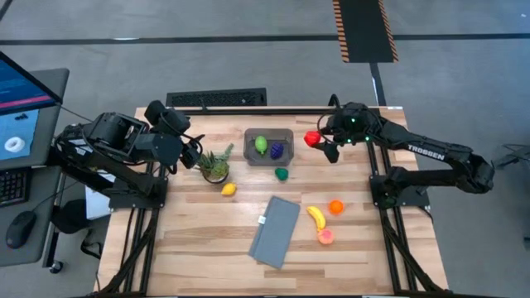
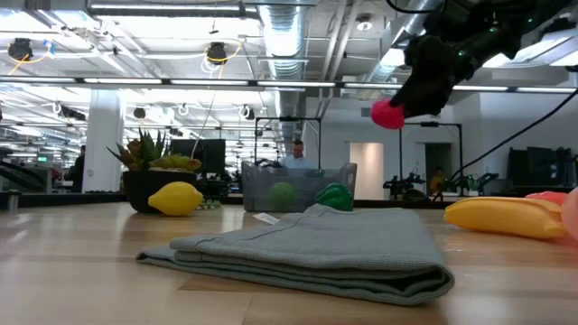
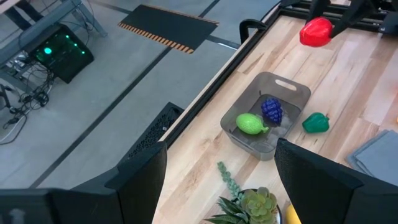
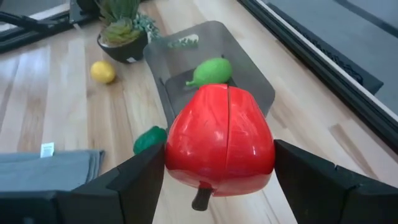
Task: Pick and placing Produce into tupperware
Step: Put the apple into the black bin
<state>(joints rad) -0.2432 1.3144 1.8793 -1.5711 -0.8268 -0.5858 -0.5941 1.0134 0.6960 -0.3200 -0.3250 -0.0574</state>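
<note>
Right jaws (image 4: 219, 165) pinch red produce (image 4: 219, 142) beside the tupperware (image 1: 268, 147); left jaws (image 3: 221, 180) spread near plant (image 1: 214, 165).

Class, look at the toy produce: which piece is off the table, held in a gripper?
The red pepper, clamped in the right gripper beside the tupperware. Every other piece lies on the table or inside the tub.

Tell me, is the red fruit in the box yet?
Not yet. The red fruit is up in the right gripper, beside the tupperware, which holds only a light green and a purple piece.
</note>
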